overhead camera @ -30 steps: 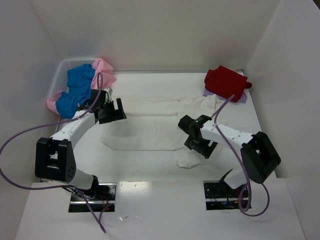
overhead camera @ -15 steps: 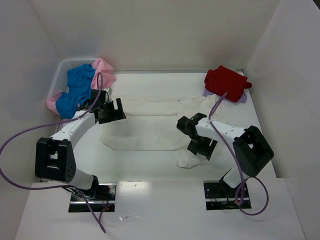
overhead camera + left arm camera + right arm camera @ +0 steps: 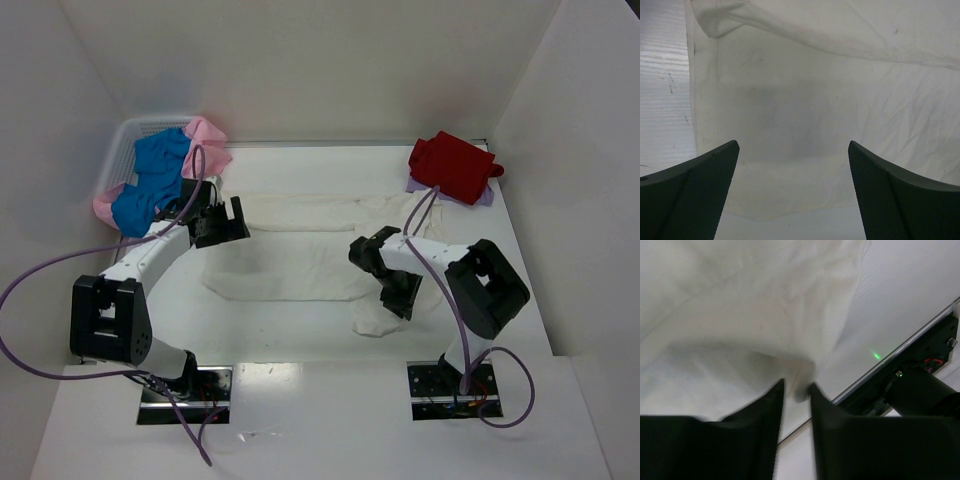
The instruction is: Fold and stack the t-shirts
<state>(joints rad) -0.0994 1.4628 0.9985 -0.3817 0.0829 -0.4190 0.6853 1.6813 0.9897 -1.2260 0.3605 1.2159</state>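
While it pinched a fold of the cream shirt (image 3: pixel 765 315) between nearly closed fingers, the right pincer (image 3: pixel 796 385) sat low over that shirt's near right end. The left pincer (image 3: pixel 792 145) hung spread wide above the shirt's left part. The cream shirt lay across the middle of the worktop (image 3: pixel 300 340). A red shirt (image 3: pixel 452 165) sat on a lavender shirt (image 3: pixel 414 186) in the far right corner. A blue shirt (image 3: pixel 155 160) and a pink shirt (image 3: pixel 208 135) filled the basket (image 3: pixel 135 128) at the far left corner.

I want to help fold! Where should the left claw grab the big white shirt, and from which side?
Probably its left edge, coming in low from the table on that side. The cream-white shirt lies flat, so only an edge gives the open left gripper a lip to pinch. The right gripper is shut on cloth at the shirt's other end.
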